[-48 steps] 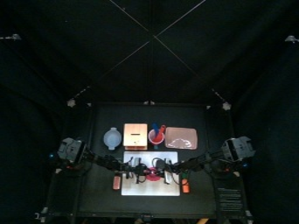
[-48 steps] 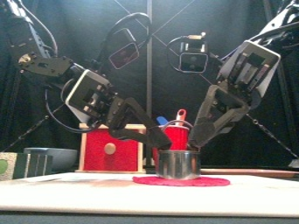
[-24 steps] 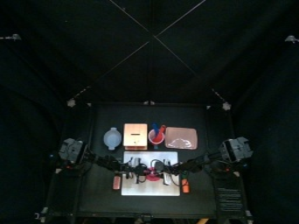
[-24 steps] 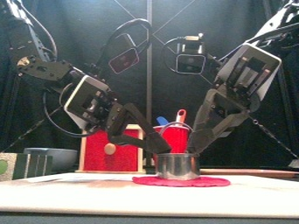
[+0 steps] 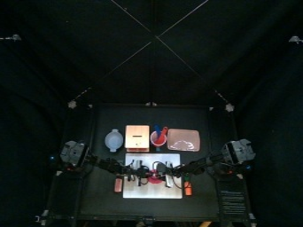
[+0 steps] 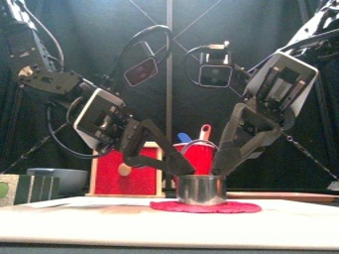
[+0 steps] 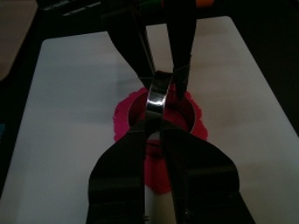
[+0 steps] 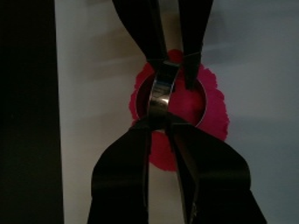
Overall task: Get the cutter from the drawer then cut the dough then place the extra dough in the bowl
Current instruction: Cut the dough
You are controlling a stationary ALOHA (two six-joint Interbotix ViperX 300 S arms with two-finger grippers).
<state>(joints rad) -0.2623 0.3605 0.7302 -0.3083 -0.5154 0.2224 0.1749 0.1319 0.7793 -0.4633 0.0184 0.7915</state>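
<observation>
A round metal cutter (image 6: 201, 189) stands on the flat red dough (image 6: 205, 206), which lies on the white cutting board (image 5: 136, 191). My left gripper (image 6: 179, 177) reaches in from the left and is shut on the cutter's rim (image 7: 156, 92). From the right, my right gripper (image 6: 223, 174) is shut on the opposite side of the rim (image 8: 163, 96). In the wrist views red dough (image 7: 128, 122) (image 8: 216, 114) shows all around the cutter. In the top view the two grippers (image 5: 140, 174) (image 5: 173, 174) meet over the dough (image 5: 155, 181).
Behind the board stand the blue-grey bowl (image 5: 113, 139), the wooden box (image 5: 136, 137) with its red drawer front (image 6: 126, 169), the red cup with toy knives (image 5: 159, 135) and the pink tray (image 5: 183, 139).
The left arm has sunk lower and drawn closer to the cutter. The right arm has sunk lower too, and the cutter has barely moved.
</observation>
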